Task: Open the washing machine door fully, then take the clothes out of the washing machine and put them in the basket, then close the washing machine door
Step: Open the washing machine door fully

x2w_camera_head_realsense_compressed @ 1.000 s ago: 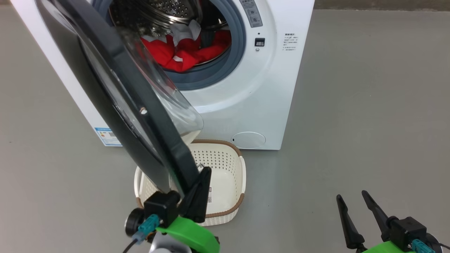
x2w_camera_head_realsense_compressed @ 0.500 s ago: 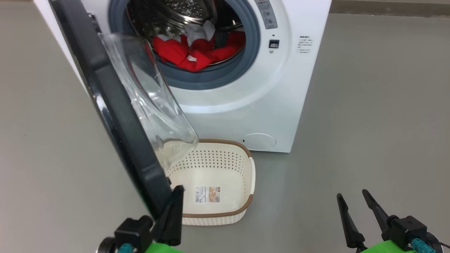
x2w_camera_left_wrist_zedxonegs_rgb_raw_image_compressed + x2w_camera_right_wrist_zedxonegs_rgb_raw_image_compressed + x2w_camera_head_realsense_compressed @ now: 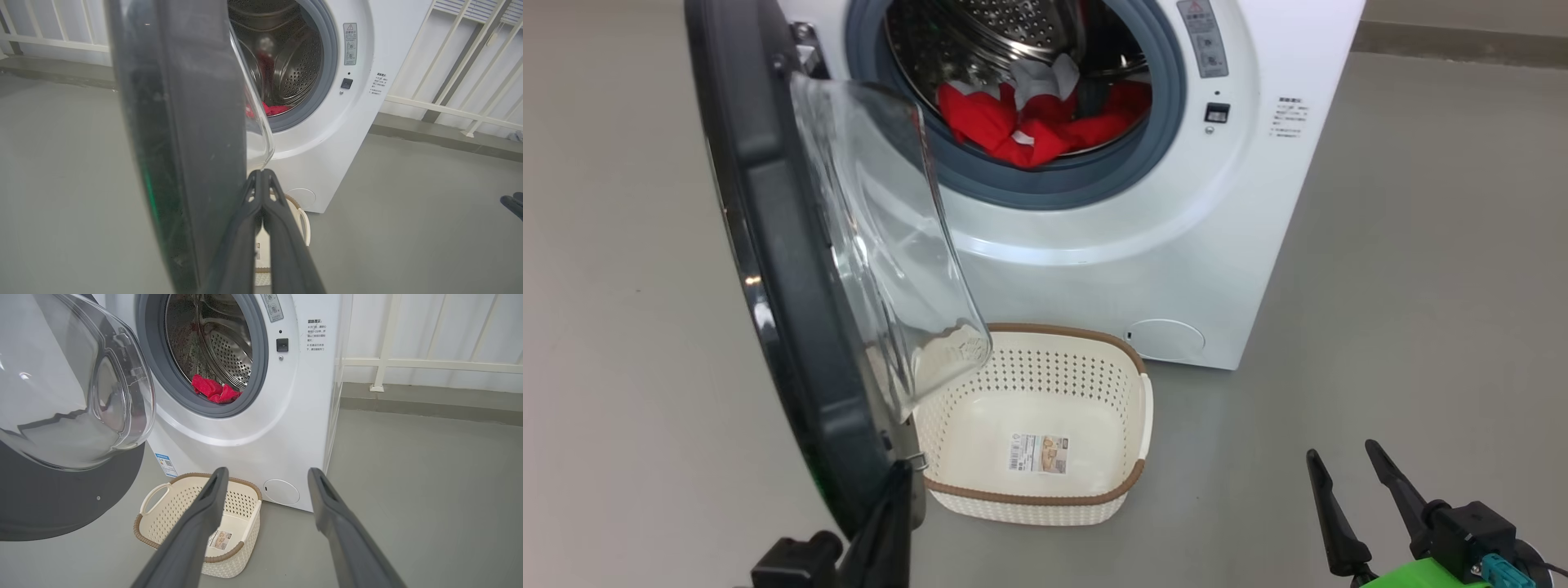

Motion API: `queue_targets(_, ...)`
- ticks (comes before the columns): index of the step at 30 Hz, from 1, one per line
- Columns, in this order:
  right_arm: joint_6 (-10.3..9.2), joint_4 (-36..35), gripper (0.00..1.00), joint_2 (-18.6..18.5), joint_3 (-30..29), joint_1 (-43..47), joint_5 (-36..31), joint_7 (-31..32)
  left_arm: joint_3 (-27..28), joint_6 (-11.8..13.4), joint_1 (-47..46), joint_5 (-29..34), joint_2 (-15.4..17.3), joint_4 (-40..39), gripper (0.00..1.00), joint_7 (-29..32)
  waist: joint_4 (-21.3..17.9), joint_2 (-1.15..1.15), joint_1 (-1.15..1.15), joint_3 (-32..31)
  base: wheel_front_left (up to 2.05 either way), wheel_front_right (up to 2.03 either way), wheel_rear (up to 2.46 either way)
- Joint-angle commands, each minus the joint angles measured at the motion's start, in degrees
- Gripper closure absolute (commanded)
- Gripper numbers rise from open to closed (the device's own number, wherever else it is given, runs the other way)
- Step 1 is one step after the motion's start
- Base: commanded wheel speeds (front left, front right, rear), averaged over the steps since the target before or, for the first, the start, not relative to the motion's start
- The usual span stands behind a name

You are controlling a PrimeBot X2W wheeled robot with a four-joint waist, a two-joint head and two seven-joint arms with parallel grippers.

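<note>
The white washing machine (image 3: 1176,245) stands with its round port uncovered. Red and white clothes (image 3: 1029,131) lie in the steel drum, and they also show as the clothes (image 3: 214,390) and clothes (image 3: 273,109). The washing machine door (image 3: 768,286) hangs swung out to the left, seen nearly edge-on, with its glass bulge over the basket (image 3: 1045,376). My left gripper (image 3: 903,469) is shut, its fingertips (image 3: 261,173) together against the inner side of the door's lower rim (image 3: 184,122). My right gripper (image 3: 1341,451) is open and holds nothing, low at the right and well clear of the machine.
The cream basket (image 3: 179,502) sits on the grey floor right in front of the machine, holding just a paper label. Bare floor lies to the right of the machine. A white railing (image 3: 408,363) runs behind.
The door has swung further out from the machine, with my left gripper travelling left along with it. The head camera has shifted too. My right gripper has moved a little.
</note>
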Motion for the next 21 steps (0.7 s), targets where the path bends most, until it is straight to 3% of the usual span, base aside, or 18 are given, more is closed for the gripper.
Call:
queue_targets(1,0.02,-1.5,0.0,-0.8,1.2,-1.3,-0.5,-0.6,3.6,1.5,0.0,-0.2,2.2,-0.4,1.0,-0.1,0.8,0.0,0.0,-0.5,0.0,0.0,0.0)
queue_targets(21,0.02,-2.2,0.0,-0.8,0.8,-1.7,-0.8,-0.4,13.3,3.3,2.3,-4.3,5.7,2.4,1.0,-2.6,2.6,0.0,0.0,0.2,0.0,0.0,0.0)
